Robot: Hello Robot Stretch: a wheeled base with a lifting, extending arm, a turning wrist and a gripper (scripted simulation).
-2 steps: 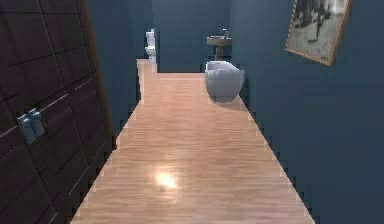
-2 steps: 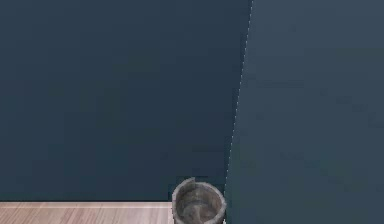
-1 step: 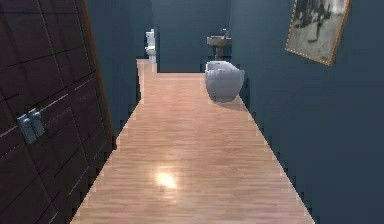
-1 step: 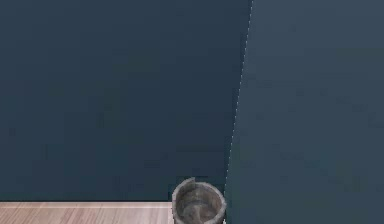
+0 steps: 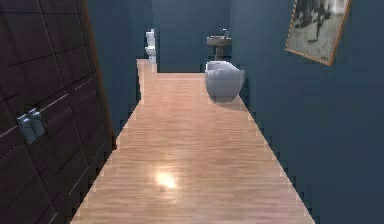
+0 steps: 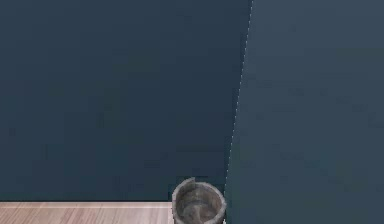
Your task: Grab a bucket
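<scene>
Bucket (image 6: 199,203): grey, upright on the wooden floor (image 6: 80,214), tucked into the dark wall (image 6: 120,90) corner, probably stored clear of the walkway.
Jaws: you cannot tell their state, nor where the bucket sits relative to them.
Ahead: toilet (image 5: 224,80) at the corridor's end.

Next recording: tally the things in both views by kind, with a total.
Bucket: 1
Toilet: 1
Sink: 1
Framed picture: 1
Dark door: 1
Large white bathtub by the right wall: 1
Total: 6
</scene>
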